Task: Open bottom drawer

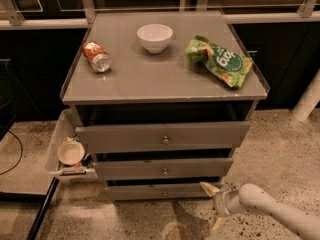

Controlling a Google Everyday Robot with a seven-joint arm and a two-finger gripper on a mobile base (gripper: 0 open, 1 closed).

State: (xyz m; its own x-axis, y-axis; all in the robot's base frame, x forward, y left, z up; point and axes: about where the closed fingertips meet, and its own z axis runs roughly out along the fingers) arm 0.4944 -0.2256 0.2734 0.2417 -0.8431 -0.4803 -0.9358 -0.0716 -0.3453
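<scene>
The bottom drawer (150,191) is the slimmest grey front at the foot of the cabinet, with a small brass knob (164,193) at its centre. It stands out a little less than the two fronts above it. My gripper (212,204) is low at the right, just past the drawer's right end and in front of it. Its two pale fingers (209,188) are spread apart, one up by the drawer's corner and one near the floor. It holds nothing. The white arm (270,206) runs off to the lower right.
The middle drawer (164,168) and top drawer (162,136) stand slightly out. On the cabinet top (150,79) lie a tipped soda can (97,57), a white bowl (154,37) and a green chip bag (220,60). A side tray (56,144) holds a small bowl (70,153).
</scene>
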